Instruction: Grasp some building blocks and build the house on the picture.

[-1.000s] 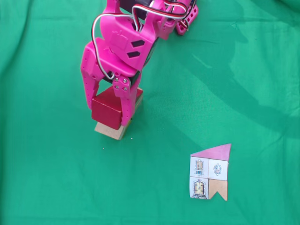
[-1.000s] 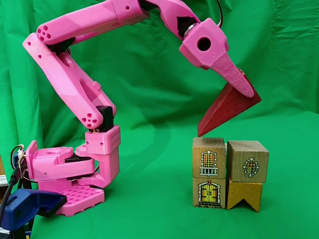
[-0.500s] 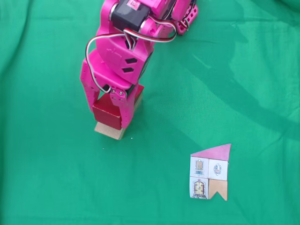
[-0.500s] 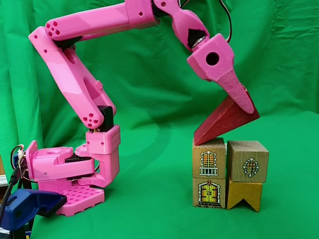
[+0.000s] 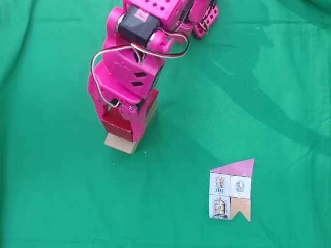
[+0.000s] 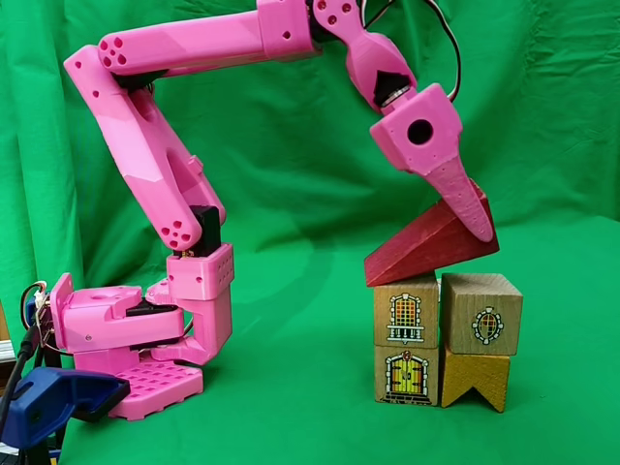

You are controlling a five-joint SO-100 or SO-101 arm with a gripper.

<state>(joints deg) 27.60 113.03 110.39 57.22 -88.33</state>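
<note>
Risk, judged: the dark-red roof block (image 6: 426,250) sits tilted, its low left end touching the top of the window block (image 6: 406,307) and overhanging that edge. Release at this angle could let it slide off leftward or nudge the four-block wall (image 6: 444,341) out of line (the tan notched block (image 6: 476,380) carries the right column). The end effector (image 6: 472,215) is closed on the roof block's raised right end. The picture (image 5: 232,189) lies on the green table (image 5: 279,103), well apart from the build.
</note>
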